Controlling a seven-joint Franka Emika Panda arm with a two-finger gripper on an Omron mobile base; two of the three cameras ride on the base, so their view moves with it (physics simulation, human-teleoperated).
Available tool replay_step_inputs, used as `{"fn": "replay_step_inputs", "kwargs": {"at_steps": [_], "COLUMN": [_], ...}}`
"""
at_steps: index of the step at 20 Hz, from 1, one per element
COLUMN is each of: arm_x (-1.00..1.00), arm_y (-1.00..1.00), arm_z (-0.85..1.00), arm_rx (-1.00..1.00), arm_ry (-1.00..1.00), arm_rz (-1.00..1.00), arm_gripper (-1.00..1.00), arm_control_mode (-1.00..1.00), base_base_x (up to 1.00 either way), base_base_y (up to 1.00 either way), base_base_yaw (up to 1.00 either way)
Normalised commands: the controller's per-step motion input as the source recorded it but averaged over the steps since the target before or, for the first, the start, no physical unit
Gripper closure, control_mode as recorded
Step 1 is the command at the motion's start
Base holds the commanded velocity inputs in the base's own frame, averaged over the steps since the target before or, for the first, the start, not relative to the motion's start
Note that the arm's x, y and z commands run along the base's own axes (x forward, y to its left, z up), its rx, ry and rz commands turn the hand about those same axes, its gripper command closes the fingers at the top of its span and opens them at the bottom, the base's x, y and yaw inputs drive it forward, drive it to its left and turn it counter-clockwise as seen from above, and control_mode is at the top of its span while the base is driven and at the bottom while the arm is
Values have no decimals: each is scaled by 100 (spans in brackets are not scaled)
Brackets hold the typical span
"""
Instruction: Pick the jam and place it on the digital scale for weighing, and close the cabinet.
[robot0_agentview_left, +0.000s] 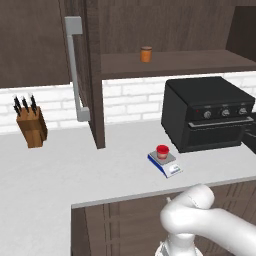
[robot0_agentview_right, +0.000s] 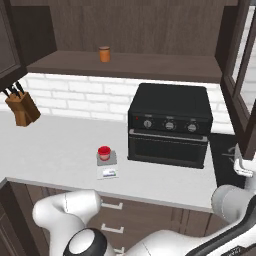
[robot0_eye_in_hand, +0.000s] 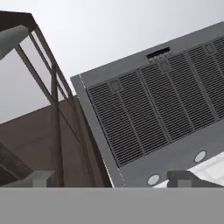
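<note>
Jam (robot0_agentview_left: 162, 151) sits upright on the scale (robot0_agentview_left: 172, 167) on the counter (robot0_agentview_left: 60, 170), just left of the black oven (robot0_agentview_left: 210, 115); orange jar (robot0_agentview_left: 146, 54) is on the cabinet shelf above. Cabinet (robot0_agentview_left: 89, 75) door stands open, edge-on w/ its grey handle (robot0_agentview_left: 75, 70) facing out. Gripper (robot0_eye_in_hand: 111, 186) fingers (robot0_eye_in_hand: 186, 178) look spread wide w/ nothing between, though just their tips show, pointing at a vent grille (robot0_eye_in_hand: 153, 109) beside a glass door frame (robot0_eye_in_hand: 52, 87).
</note>
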Motion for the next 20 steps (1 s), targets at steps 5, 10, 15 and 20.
{"fn": "replay_step_inputs", "kwargs": {"at_steps": [5,10,15,20], "arm_x": [0,10,43,54], "arm_y": [41,66,76,74], "arm_z": [99,83,51,35], "arm_rx": [-20,-22,-21,-17], "arm_ry": [1,-5,0,5], "arm_rz": [8,10,9,2], "arm_gripper": [-100,-100,-100,-100], "arm_control_mode": [-100,-100,-100,-100], "base_base_x": [0,0,0,0], "base_base_y": [0,0,0,0], "base_base_yaw": [0,0,0,0]}}
